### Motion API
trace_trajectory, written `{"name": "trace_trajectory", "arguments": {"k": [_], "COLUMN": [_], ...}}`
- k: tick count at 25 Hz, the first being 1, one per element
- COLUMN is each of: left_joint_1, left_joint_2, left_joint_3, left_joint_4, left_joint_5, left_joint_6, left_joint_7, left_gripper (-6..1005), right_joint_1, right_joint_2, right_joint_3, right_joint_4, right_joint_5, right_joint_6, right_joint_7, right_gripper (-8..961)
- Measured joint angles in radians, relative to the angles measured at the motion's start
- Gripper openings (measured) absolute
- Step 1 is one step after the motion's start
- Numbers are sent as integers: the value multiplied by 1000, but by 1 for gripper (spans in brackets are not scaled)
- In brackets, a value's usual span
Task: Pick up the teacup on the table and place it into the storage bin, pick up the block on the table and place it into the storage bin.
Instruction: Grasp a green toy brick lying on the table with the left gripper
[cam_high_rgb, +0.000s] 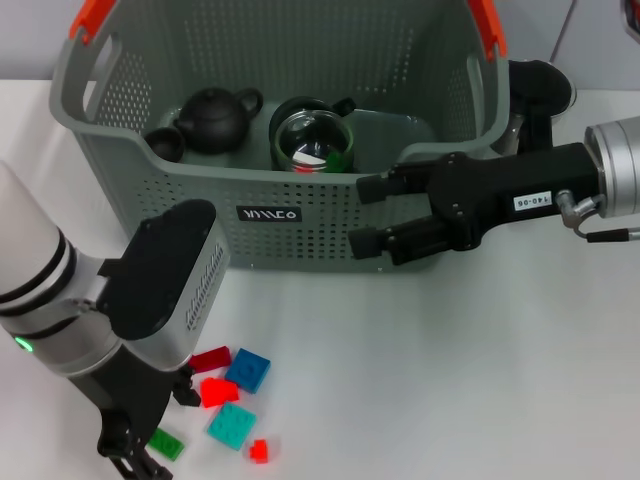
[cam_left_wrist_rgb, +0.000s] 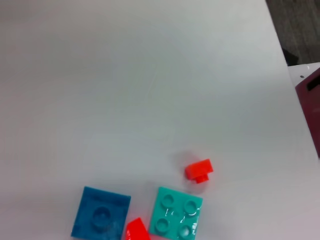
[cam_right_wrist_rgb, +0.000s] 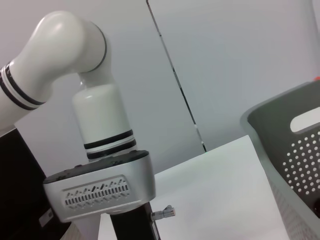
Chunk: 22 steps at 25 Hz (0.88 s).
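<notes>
Reading the head view first: your large grey-green perforated plastic storage bin (cam_high_rgb: 300, 215) stands at the far middle of the white table (cam_high_rgb: 450, 380). Inside it already sit a dark teapot (cam_high_rgb: 215, 118), a small dark teacup (cam_high_rgb: 165, 143) just beside the teapot, and a clear glass cup with a dark rim (cam_high_rgb: 312, 140). So the teacup half looks done, judging by how things lie.

Blocks are what remains. They lie scattered on the table in front of the bin, near your left arm: a dark red block (cam_high_rgb: 210, 359), a blue square block (cam_high_rgb: 248, 369), a bright red block (cam_high_rgb: 219, 391), a teal square studded block (cam_high_rgb: 231, 425), a small red block (cam_high_rgb: 259, 450) and a green block (cam_high_rgb: 166, 443).

Left gripper (cam_high_rgb: 135, 455) hangs low over this cluster, just beside the green block, wrist pointed down; likely poised there for a top-down pick. Its fingers are spread. Its wrist camera looks straight down on the blue, teal and small red blocks.

Right gripper (cam_high_rgb: 362, 215) hovers in front of the bin's front wall, held sideways, fingers spread apart and holding nothing. It appears to be waiting clear of the left arm's work.

Watch the crowding: neighbouring blocks lie close together, so a pick may nudge one.
</notes>
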Motion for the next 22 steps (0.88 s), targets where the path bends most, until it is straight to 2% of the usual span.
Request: {"name": "trace_trajectory", "arguments": {"k": [10, 22], "left_joint_1": [27, 57], "left_joint_2": [1, 1], "left_joint_3": [8, 6], "left_joint_4": [23, 31], "left_joint_5": [5, 5], "left_joint_6": [-74, -90], "left_joint_7": [38, 44], "left_gripper": [822, 715], "right_joint_1": [-15, -16], "right_joint_2": [1, -1], "right_joint_3": [0, 0], "right_joint_4": [12, 12], "right_joint_5": [0, 15], "right_joint_6": [6, 6], "right_joint_7": [-14, -15], "right_gripper": [945, 944]}}
